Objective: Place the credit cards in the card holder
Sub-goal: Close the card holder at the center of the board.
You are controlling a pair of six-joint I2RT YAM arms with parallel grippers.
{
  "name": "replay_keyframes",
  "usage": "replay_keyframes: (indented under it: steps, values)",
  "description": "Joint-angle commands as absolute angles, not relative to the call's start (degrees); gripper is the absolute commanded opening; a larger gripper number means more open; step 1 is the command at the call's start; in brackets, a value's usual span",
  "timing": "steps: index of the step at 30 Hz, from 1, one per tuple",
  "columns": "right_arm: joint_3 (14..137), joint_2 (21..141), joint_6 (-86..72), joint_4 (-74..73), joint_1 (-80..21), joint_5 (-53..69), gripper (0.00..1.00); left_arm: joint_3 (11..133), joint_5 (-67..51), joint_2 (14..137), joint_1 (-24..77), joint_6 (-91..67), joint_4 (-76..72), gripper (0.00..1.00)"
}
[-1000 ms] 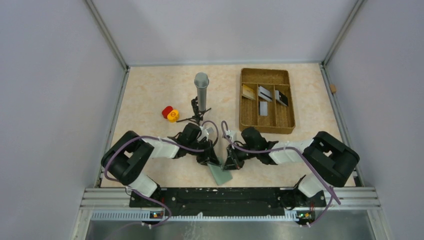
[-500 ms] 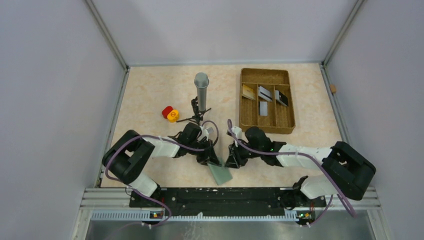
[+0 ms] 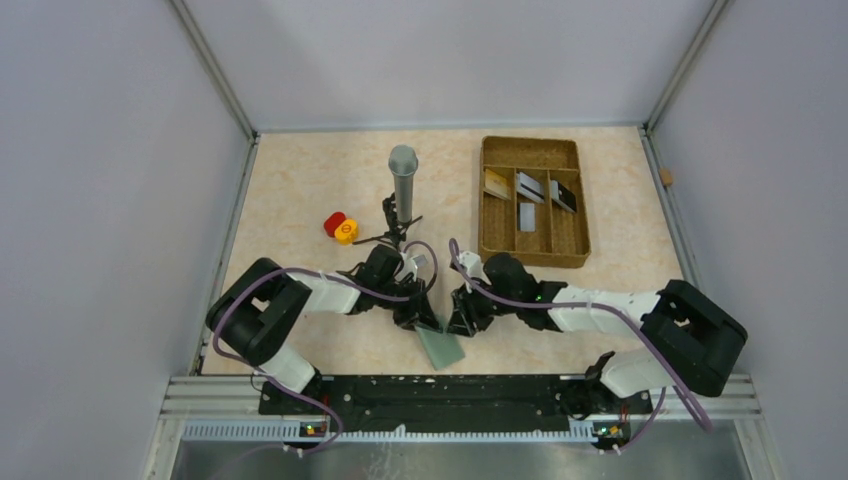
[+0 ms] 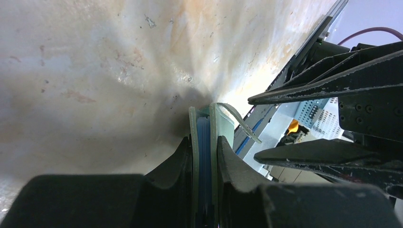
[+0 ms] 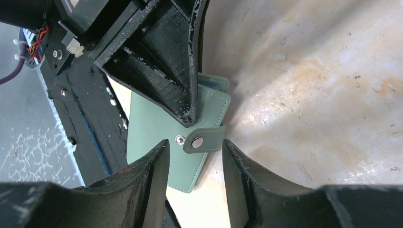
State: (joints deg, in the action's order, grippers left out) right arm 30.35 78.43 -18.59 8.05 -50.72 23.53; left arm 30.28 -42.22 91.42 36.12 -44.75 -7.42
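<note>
The card holder (image 3: 441, 348), a grey-green wallet, sits at the table's near edge. My left gripper (image 3: 419, 319) is shut on its far end. In the left wrist view both covers (image 4: 192, 135) stand pinched between the fingers, with blue showing inside. The closing tab (image 5: 207, 140) is loose, its snap beside the stud. My right gripper (image 5: 195, 145) is open, its fingers on either side of the tab without touching it. Several credit cards lie in the brown tray (image 3: 530, 148): a tan-gold one (image 3: 495, 183), a silvery one (image 3: 529, 186), a black one (image 3: 563, 196).
A grey microphone on a small stand (image 3: 403, 185) rises behind the two grippers. A red and yellow object (image 3: 340, 227) lies left of it. The black rail (image 3: 430, 392) runs just below the wallet. Walls close in the table on three sides.
The right gripper's jaws have opened from shut and stand around the tab. The right arm's elbow has swung out to the right. The left gripper and wallet have stayed put.
</note>
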Motion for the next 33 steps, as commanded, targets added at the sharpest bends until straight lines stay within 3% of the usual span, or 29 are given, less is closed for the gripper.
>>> replay_keyframes:
  steps: [1,9,15,19,24,28,33]
  values:
    - [33.58,78.31,-18.43,9.39,-51.81,21.12,0.44,29.07,-31.45,94.47,36.55,-39.32,-3.82,0.00]
    - [35.22,80.77,-17.78,7.51,-52.32,20.30,0.31,29.01,-31.73,94.92,36.45,-39.45,-4.30,0.00]
    - [34.70,80.51,-18.13,7.37,-52.74,21.20,0.28,28.92,-31.81,95.09,36.42,-39.45,-4.39,0.00]
    - [34.32,79.77,-18.29,7.16,-52.85,20.76,0.17,28.92,-31.90,95.09,36.44,-39.43,-4.39,0.00]
    - [34.24,79.20,-18.36,6.66,-52.85,20.05,0.18,28.92,-32.02,95.29,36.39,-39.51,-4.53,0.00]
    - [34.54,78.93,-18.14,5.98,-52.77,20.04,0.27,28.87,-32.28,95.55,36.43,-39.48,-4.66,0.00]
    - [34.30,77.77,-18.42,5.81,-52.82,19.72,0.27,28.91,-32.52,95.87,36.45,-39.52,-4.83,0.00]
